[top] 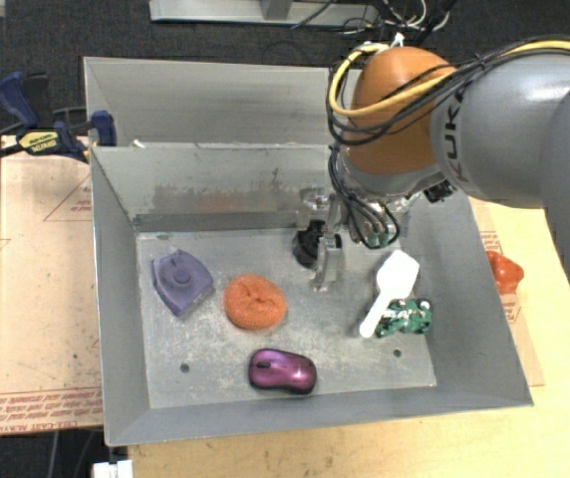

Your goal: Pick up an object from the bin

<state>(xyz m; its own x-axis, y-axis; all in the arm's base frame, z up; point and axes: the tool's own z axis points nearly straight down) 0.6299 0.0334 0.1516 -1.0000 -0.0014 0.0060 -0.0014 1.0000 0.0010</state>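
Observation:
My gripper [321,273] hangs below the orange wrist cover, over the bin's floor a little right of the middle and near the back wall. A black object shows at its fingers. Nearest to it, down and to the left, lies a round orange scouring pad [256,302]. To its right, a white scoop-shaped piece [390,287] lies slantwise, its lower end resting against a small green patterned thing [410,318].
A flat lilac plastic piece [179,281] sits at the left of the bin. A shiny purple computer mouse [283,371] lies near the front wall. The grey arm reaches in from the upper right and covers the bin's back right corner.

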